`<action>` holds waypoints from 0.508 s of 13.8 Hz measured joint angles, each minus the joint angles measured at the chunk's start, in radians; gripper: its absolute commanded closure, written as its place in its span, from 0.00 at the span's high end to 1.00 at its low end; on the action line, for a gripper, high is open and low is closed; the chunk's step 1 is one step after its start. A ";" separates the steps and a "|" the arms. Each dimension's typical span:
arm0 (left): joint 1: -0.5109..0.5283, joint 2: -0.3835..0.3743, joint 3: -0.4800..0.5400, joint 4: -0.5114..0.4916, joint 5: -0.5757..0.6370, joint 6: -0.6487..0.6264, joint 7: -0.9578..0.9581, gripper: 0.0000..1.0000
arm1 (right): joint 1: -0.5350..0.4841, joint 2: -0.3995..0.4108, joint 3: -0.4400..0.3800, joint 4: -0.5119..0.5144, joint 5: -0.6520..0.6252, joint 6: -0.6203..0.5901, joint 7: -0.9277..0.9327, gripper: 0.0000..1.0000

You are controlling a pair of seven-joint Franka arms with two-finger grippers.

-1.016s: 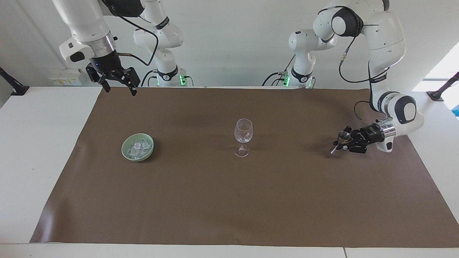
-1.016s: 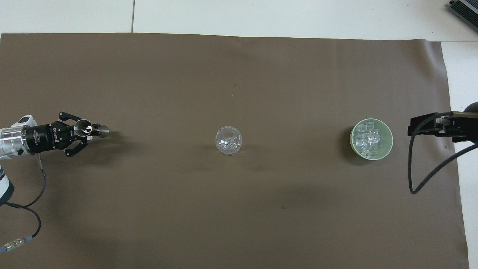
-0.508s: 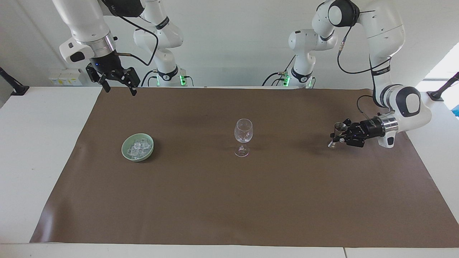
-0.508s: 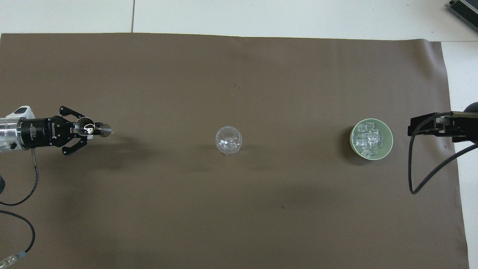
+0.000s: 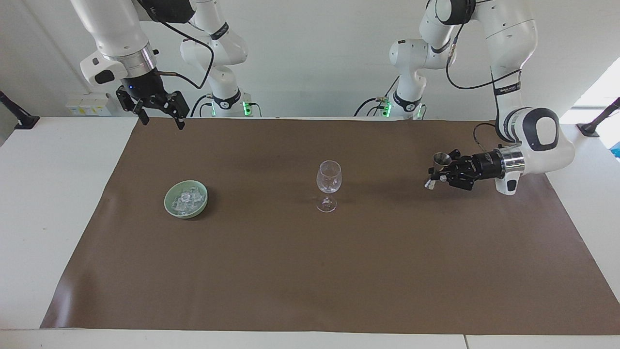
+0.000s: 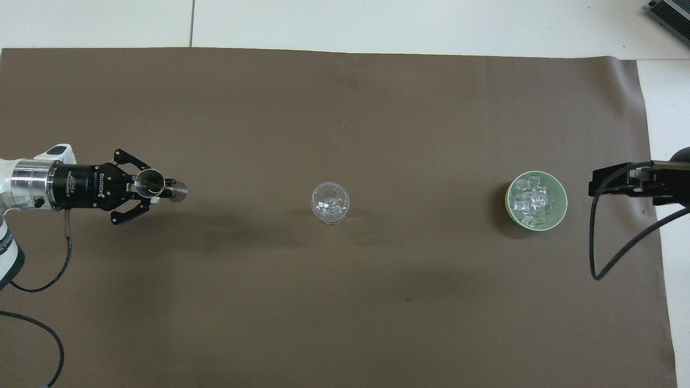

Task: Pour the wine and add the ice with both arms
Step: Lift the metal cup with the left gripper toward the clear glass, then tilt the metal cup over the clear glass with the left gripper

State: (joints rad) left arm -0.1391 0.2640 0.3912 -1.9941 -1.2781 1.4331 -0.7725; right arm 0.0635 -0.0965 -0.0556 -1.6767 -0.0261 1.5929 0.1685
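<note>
Left end effector (image 5: pixel 438 173) gripped a small metal jigger (image 5: pixel 441 158); right end effector (image 5: pixel 159 115) hung open. Ice (image 5: pixel 186 198) judged slippery, light: pinch one cube's flat faces.

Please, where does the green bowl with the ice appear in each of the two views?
Facing view: the green bowl sits on the brown mat toward the picture's left edge, at mid height.
Overhead view: the same bowl sits toward the picture's right edge, at mid height.
Shared landmark: the wine glass, at the mat's middle in both.

left gripper (image 5: pixel 434 176) lies level, clamped tight; right gripper (image 5: pixel 160 116) hangs raised, fingers apart.
</note>
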 measured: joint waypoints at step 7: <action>-0.149 -0.075 0.000 -0.066 -0.074 0.066 -0.078 0.00 | 0.000 0.000 0.000 0.000 0.000 0.000 0.000 1.00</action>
State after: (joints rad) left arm -0.2881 0.1892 0.3907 -2.0604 -1.3520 1.4990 -0.8508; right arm 0.0635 -0.0965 -0.0556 -1.6767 -0.0261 1.5929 0.1685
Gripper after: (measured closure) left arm 0.784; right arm 0.000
